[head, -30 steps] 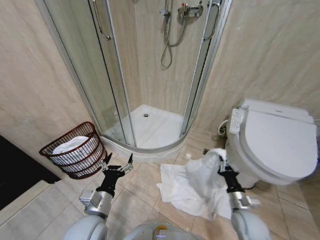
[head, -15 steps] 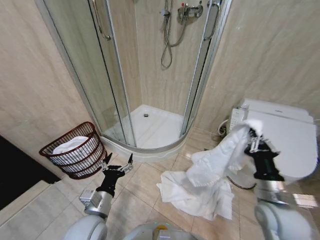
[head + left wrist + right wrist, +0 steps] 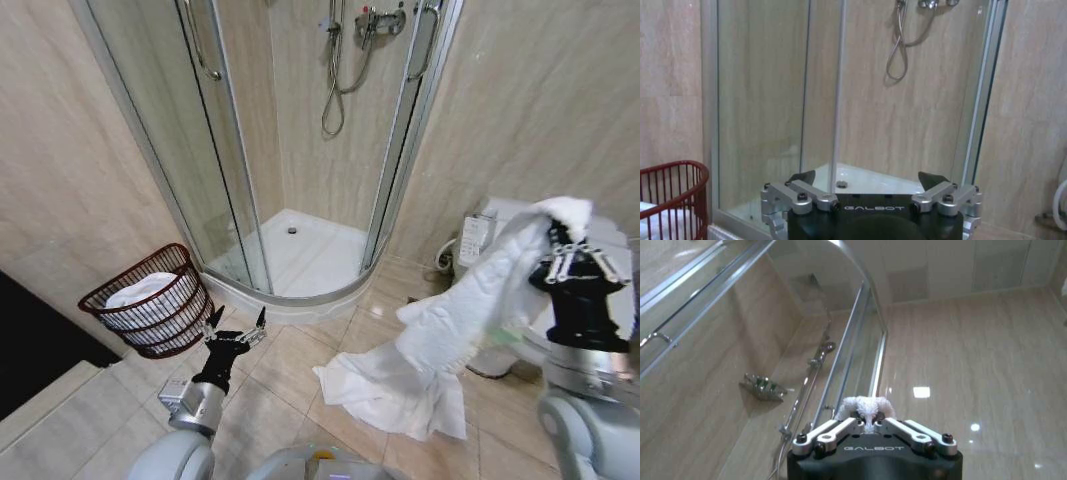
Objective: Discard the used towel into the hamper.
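Jaws of right gripper [image 3: 572,256], marked GALBOT, clamped on white towel [image 3: 470,320], raised beside toilet [image 3: 478,238]. Left gripper [image 3: 236,330] jaws spread, empty, low near hamper [image 3: 150,300] by shower.

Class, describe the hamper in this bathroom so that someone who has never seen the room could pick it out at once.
Start at the curved glass shower enclosure in the corner. On the tiled floor to the left of its white tray, against the beige wall, stands the hamper: a small round basket tapering to its base. Its dark reddish-brown open wire ribs, with white cloth showing inside, set it apart.
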{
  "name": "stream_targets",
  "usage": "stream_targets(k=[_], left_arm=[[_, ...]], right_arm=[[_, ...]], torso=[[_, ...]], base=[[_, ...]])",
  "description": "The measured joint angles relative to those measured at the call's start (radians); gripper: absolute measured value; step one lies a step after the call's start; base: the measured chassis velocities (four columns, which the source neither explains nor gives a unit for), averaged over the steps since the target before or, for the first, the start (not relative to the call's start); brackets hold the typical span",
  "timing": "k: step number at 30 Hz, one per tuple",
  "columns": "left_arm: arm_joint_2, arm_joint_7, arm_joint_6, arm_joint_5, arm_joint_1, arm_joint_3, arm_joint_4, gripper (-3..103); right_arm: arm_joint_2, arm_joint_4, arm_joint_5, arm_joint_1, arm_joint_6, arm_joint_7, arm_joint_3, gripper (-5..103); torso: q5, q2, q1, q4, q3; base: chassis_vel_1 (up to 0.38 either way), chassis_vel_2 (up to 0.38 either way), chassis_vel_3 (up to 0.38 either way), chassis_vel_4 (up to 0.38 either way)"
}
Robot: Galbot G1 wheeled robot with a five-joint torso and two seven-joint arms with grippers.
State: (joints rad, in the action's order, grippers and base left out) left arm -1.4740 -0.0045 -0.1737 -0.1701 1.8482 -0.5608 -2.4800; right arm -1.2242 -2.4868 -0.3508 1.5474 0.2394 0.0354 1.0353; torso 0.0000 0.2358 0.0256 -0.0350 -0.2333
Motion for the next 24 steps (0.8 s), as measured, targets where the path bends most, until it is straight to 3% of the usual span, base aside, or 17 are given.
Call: stream_targets(k=[10,24], left_arm=[[0.0,0.0,0.0,0.0,0.0,0.0,0.0,100],[0.0,0.0,0.0,0.0,0.0,0.0,0.0,100]], right_arm=[[0.013,-0.018,-0.079,0.031,-0.027,0.008,0.077,2],[0.056,-0.016,-0.189,0.027,-0.05,0.016,0.189,2]], torso=[[0.0001,0.001,0.001,-0.0001,-0.001],[0.0002,0.061,0.02,-0.0002,-0.041]], base=[[0.0,0.0,0.0,0.0],[0.0,0.0,0.0,0.0]])
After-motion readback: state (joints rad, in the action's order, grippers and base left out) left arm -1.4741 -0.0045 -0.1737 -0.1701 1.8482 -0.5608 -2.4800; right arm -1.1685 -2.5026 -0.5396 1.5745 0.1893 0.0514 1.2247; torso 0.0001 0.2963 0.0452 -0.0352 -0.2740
